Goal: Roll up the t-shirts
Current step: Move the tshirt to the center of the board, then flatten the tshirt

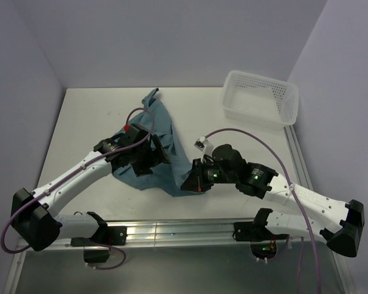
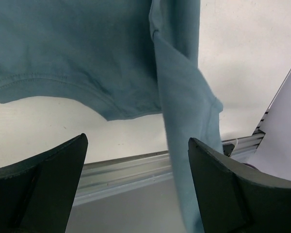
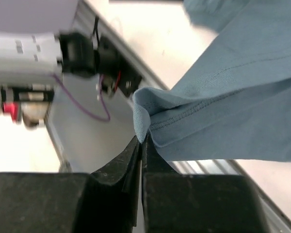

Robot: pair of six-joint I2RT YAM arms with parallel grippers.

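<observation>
The teal-blue t-shirt [image 1: 162, 131] lies crumpled in the middle of the white table, partly lifted off it. My left gripper [image 1: 146, 160] hovers over its left part with the jaws wide open. In the left wrist view the t-shirt [image 2: 87, 53] fills the top, and a strip of its cloth hangs down just inside the right finger of the left gripper [image 2: 137, 141], not pinched. My right gripper [image 1: 192, 180] is at the shirt's near right corner. In the right wrist view the right gripper [image 3: 141, 140] is shut on a folded hem edge of the t-shirt [image 3: 233, 97].
A white mesh basket [image 1: 260, 98] stands at the back right corner of the table [image 1: 86, 122]. An aluminium rail [image 1: 178, 229] runs along the near edge between the arm bases. Purple cables loop over both arms.
</observation>
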